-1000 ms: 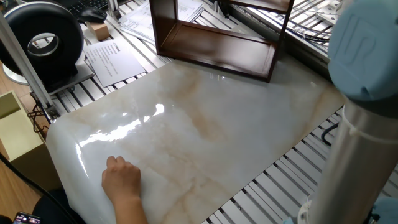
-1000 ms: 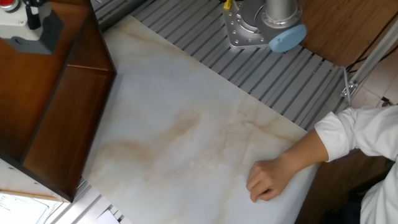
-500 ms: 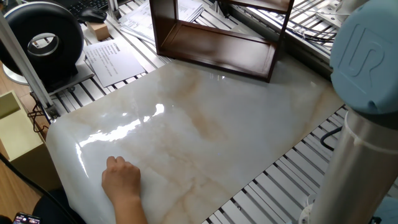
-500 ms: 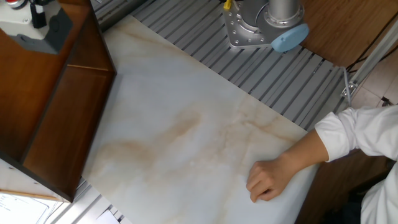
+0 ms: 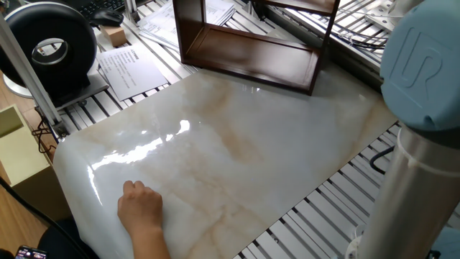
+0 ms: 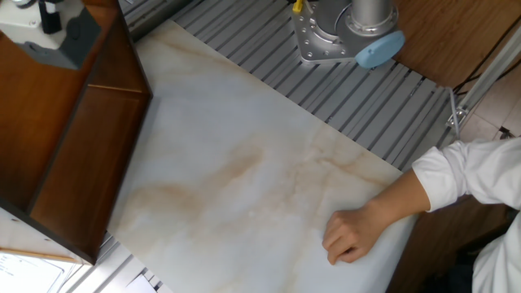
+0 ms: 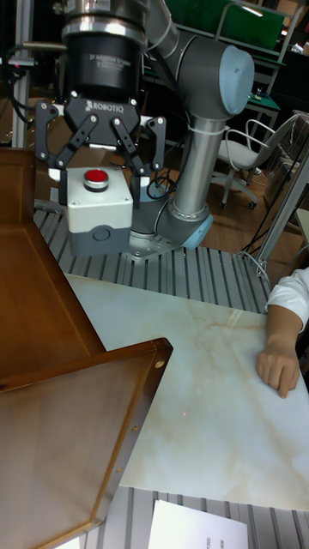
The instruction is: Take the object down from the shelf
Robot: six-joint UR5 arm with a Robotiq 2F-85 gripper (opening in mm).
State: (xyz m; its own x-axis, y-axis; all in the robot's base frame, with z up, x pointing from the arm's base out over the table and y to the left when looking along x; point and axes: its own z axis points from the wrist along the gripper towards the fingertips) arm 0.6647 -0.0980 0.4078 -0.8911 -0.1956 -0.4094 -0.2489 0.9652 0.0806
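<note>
The object is a pale grey box with a red button on top. My gripper is shut on it, one black finger on each side. It is held in the air beside the far end of the dark reddish-brown shelf. In the other fixed view the object and the fingers show at the top left. One fixed view shows the shelf at the back, with object and gripper out of frame.
A person's hand rests on the marble table top near its front edge, also visible as the hand with a white sleeve. The arm's base stands on the slatted surface. Papers and a black round device lie to the left.
The gripper and the grey box have shifted slightly right and toward the top edge in the other fixed view. The arm's blue-capped joint has moved a little. The person's hand stays still.
</note>
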